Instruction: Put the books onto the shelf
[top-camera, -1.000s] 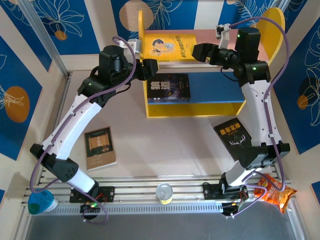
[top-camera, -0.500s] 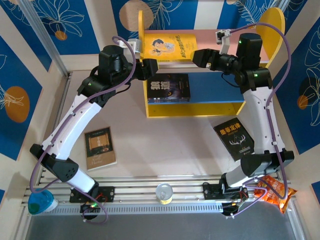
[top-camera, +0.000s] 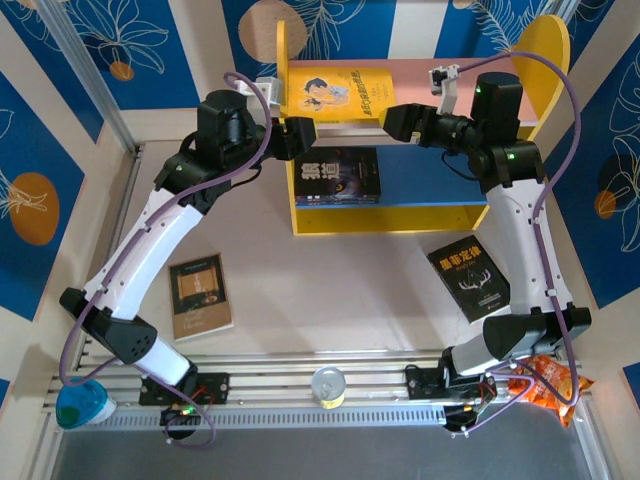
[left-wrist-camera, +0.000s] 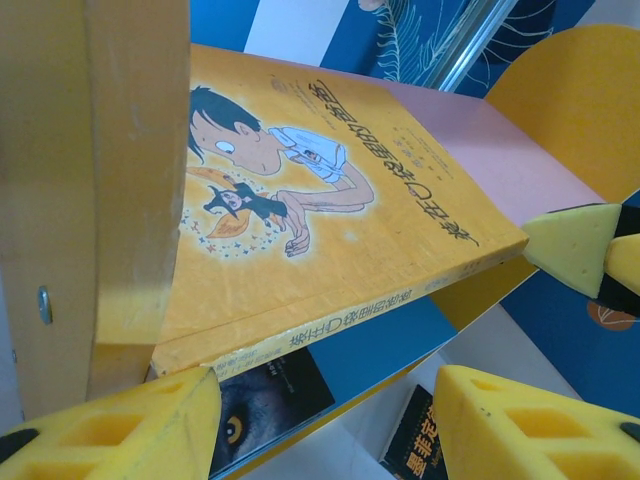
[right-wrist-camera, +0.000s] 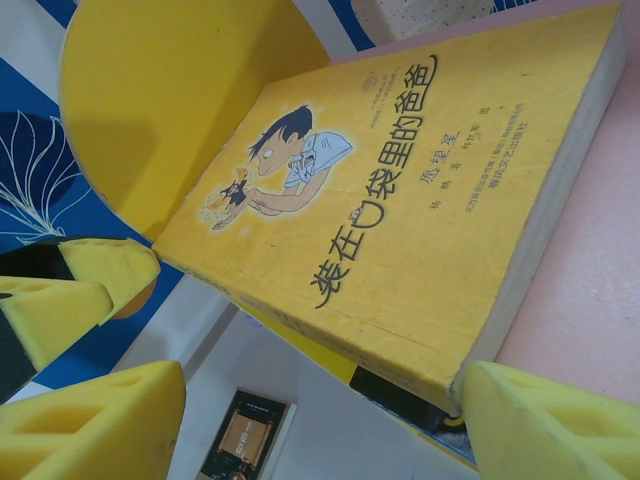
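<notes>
Top external: my right gripper (top-camera: 396, 121) now sits lower in the picture than a second ago, its elbow swung outward. My left gripper (top-camera: 301, 136) is unmoved. Both pairs of fingers stand spread, gripping nothing. The yellow book (top-camera: 336, 94) lies flat on the shelf's (top-camera: 548, 60) pink upper board (top-camera: 412, 78), between them.

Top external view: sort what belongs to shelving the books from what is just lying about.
Job: shelf; yellow cartoon book and black wolf book, already shelved; black antler book and tan book, on the table.
Lying about: orange snack bag; teal cup; clear round container.
</notes>
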